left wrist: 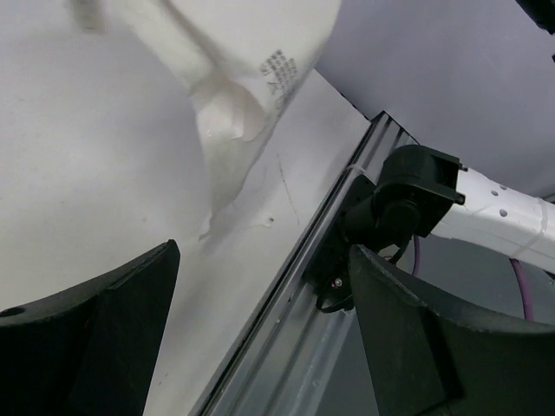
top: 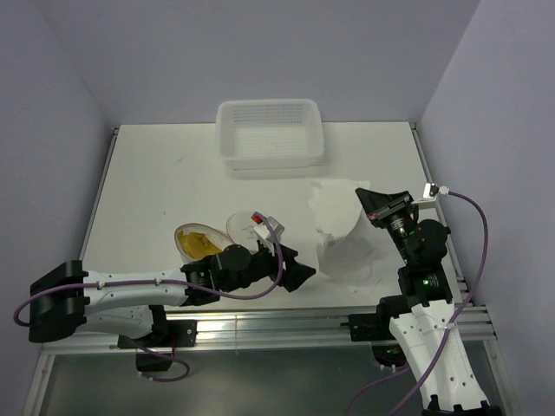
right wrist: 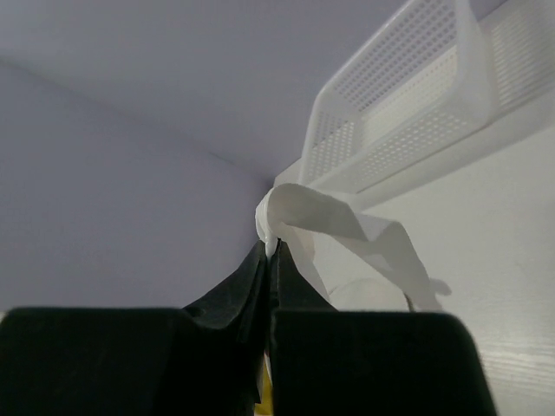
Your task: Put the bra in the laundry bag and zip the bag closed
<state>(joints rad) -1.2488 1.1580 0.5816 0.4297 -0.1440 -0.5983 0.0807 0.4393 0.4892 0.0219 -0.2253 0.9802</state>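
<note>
The laundry bag [top: 186, 236] lies open on the table at the near left, and the mustard-yellow bra [top: 202, 246] sits inside it. Its round lid [top: 244, 227] stands up beside it. My left gripper [top: 299, 271] is to the right of the bag, near the front edge. It is open with nothing between its fingers [left wrist: 95, 334]. My right gripper [top: 371, 204] is shut on the top edge of a white cloth [top: 340, 236], which hangs from it down to the table. The pinch shows at the fingertips [right wrist: 270, 247].
A white perforated plastic basket [top: 270, 132] stands at the back centre and also shows in the right wrist view [right wrist: 408, 95]. The white cloth [left wrist: 234, 78] hangs ahead of the left gripper. The table's metal front rail [left wrist: 303, 303] and the right arm's base [left wrist: 416, 195] are close by.
</note>
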